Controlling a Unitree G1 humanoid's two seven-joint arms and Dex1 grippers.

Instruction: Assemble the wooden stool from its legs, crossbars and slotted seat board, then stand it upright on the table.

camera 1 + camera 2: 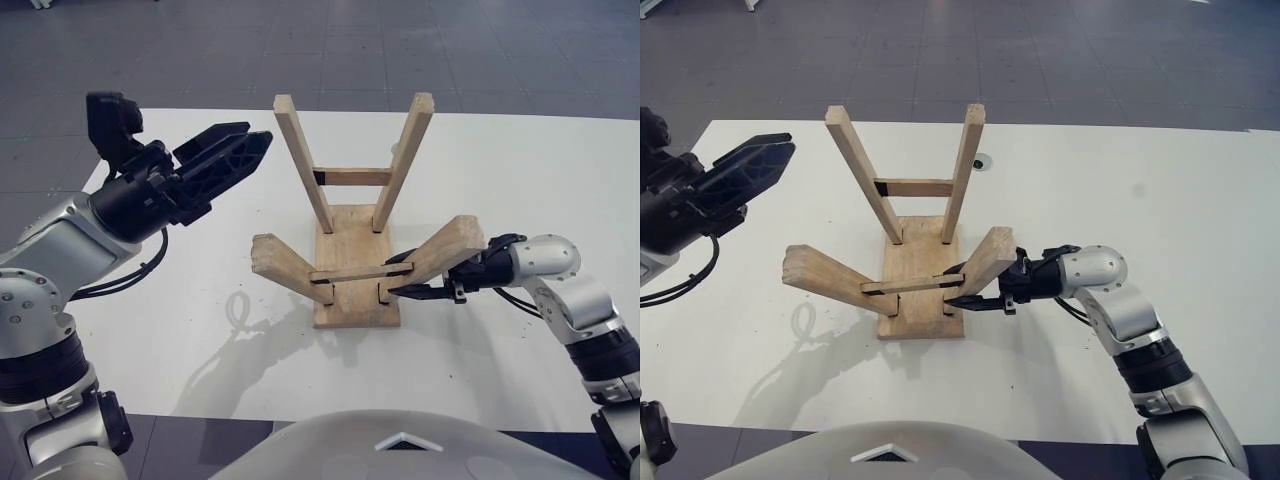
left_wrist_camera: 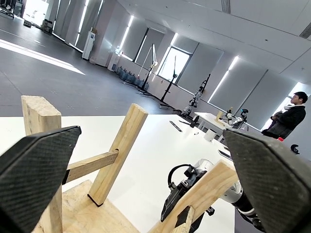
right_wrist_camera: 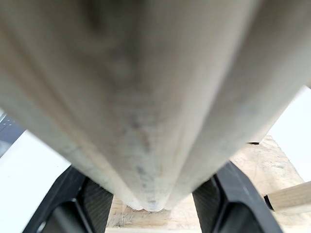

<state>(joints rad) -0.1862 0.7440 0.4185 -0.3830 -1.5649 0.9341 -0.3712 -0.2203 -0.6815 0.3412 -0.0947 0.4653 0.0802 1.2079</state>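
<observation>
Right jaws: closed on the lower end of the near-right leg, one finger on each side, just above the seat board.
Near-right leg: tilted outward to the right; whether its foot is in its slot I cannot tell.
Near crossbar: spans to the near-left leg, which leans the opposite way, so this pair stands splayed, as tall as the far pair.
Seat board: flat on the desk, slots up, mid-desk.
Far pair: far-left leg and far-right leg stand in the board, tied by the far crossbar.
Left jaws: wide open, nothing held, raised over the desk left of the far pair, apart from all parts.
Risk 1: moving one leg alone may pull the near crossbar from its notch.
Risk 2: nothing braces the board, so a sideways push could slide it or rock the far pair loose.
Risk 3: the near-left leg is held only by its slot and the near crossbar and may work loose.
</observation>
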